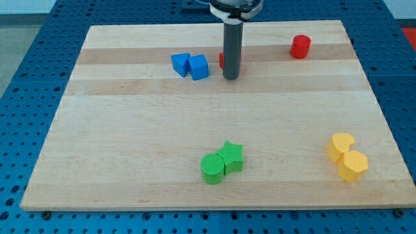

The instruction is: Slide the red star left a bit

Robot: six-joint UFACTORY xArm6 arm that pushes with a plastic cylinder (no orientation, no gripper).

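Note:
My tip [231, 77] rests on the wooden board [130, 130] near the view's top centre. A red block [221, 60] peeks out from behind the rod's left side. Most of it is hidden, so I cannot make out its shape. It sits just behind and to the left of the tip, touching or nearly touching the rod. A second red block [300, 47], roundish, lies well to the right near the board's top edge.
Two blue blocks [181, 64] [199, 67] sit side by side just left of the rod. A green cylinder [212, 168] and a green star [231, 156] touch at the bottom centre. Two yellow blocks [340, 146] [353, 165] lie at the bottom right.

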